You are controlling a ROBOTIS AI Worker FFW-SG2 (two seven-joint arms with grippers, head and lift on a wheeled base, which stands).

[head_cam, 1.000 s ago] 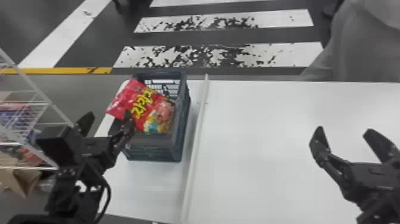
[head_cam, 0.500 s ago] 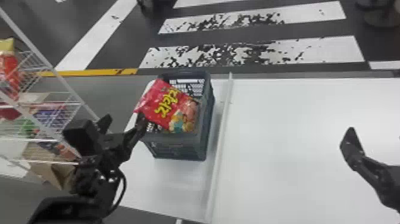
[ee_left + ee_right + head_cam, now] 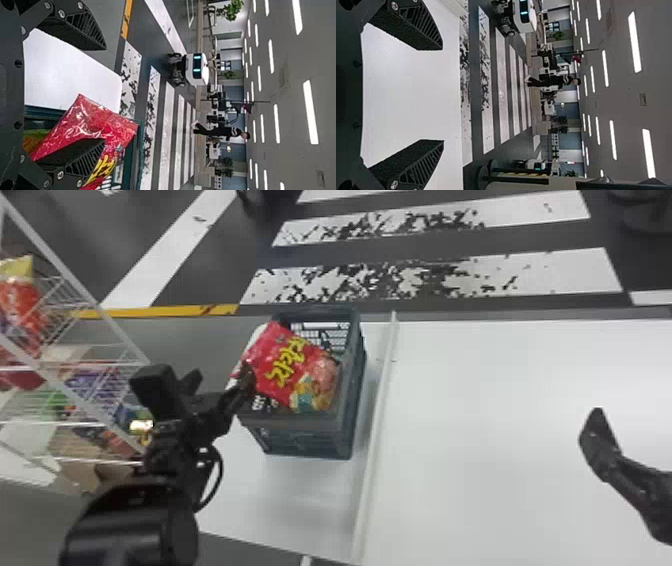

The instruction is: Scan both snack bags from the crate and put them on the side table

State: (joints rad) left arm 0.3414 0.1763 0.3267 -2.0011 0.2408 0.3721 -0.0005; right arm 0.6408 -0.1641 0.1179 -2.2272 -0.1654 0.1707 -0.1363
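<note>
Left tool wide, one finger just beside red snack bag tilted in crate; right tool wide.

The head view has one glossy red snack bag with yellow lettering left of centre, and one dark grey slatted plastic crate there (whether a second bag lies beneath cannot be told). One white wire rack stands at the left edge. Two black grippers show, one left gripper at centre left and one right gripper at the right edge, with two fingers showing on the left one and one on the right.
</note>
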